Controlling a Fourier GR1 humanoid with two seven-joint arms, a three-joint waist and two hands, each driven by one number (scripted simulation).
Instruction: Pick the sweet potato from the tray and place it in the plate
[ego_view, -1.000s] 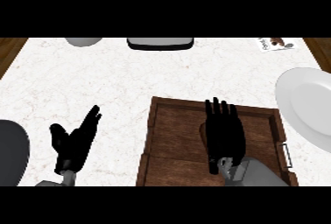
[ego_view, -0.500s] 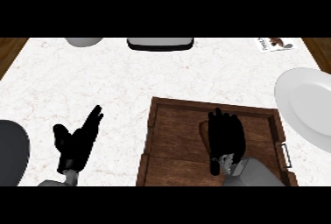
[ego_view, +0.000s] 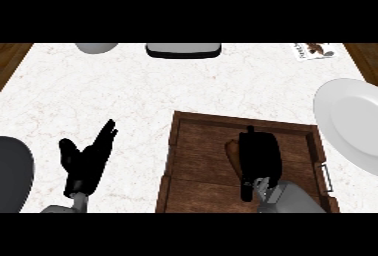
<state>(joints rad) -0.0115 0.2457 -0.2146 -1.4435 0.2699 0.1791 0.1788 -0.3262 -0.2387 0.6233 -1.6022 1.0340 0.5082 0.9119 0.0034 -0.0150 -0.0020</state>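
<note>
The sweet potato (ego_view: 232, 154) lies in the brown wooden tray (ego_view: 199, 160) at the lower middle, and only an orange-brown sliver of it shows at the left edge of my right hand. My right hand (ego_view: 260, 156) is over it, fingers curled down round it and hiding most of it. The white plate (ego_view: 351, 125) sits just right of the tray, cut off by the view's right edge. My left hand (ego_view: 85, 161) rests open on the marble counter left of the tray, fingers pointing up and to the right.
A dark grey round object (ego_view: 11, 172) sits at the left edge beside my left hand. At the back stand a grey bowl (ego_view: 96, 47), a grey and black container (ego_view: 183, 50) and a small printed card (ego_view: 314, 51). The tray has a metal handle (ego_view: 325, 179) on its right side.
My right hand's fingers, straight over the tray a second ago, have curled down onto the sweet potato. The left hand has barely moved.
</note>
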